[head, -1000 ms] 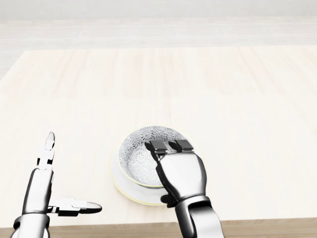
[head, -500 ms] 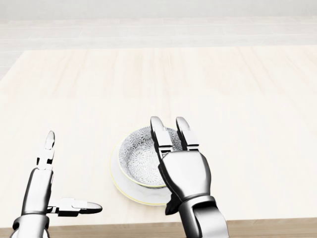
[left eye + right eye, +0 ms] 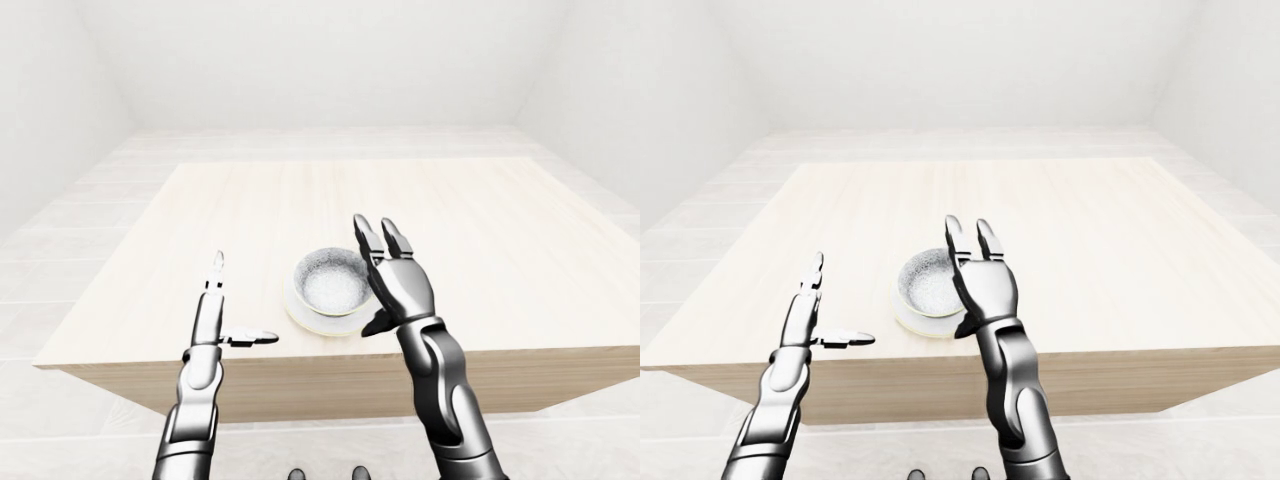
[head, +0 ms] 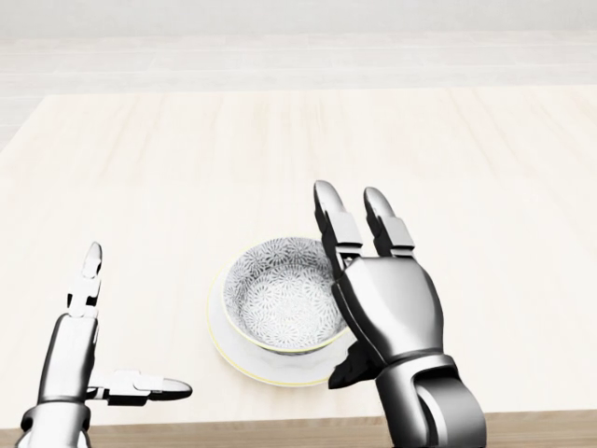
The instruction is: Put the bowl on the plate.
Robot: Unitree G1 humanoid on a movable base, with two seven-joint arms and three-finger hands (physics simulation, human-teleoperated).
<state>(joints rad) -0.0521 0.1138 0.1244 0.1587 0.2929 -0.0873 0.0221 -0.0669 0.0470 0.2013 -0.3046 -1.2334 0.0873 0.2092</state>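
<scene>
A patterned grey-white bowl (image 4: 280,294) sits upright in a white plate (image 4: 222,347), whose rim shows around its lower left, low in the middle of the head view. My right hand (image 4: 354,224) is open, fingers straight and pointing up the view. It hangs just right of the bowl and hides the plate's right rim; whether it touches the bowl I cannot tell. Left of the plate and apart from it, my left hand (image 4: 121,336) is open, one finger pointing up and the thumb pointing right toward the plate.
The light wooden table (image 4: 392,149) stretches far above and to both sides of the plate. Its near edge (image 4: 233,427) runs just below the plate and my hands. Pale floor and white walls (image 3: 320,60) surround the table.
My right hand's fingers uncurled from the bowl's right rim and straightened. The hand then shifted right and rose toward the camera. Bowl, plate and left hand stayed put.
</scene>
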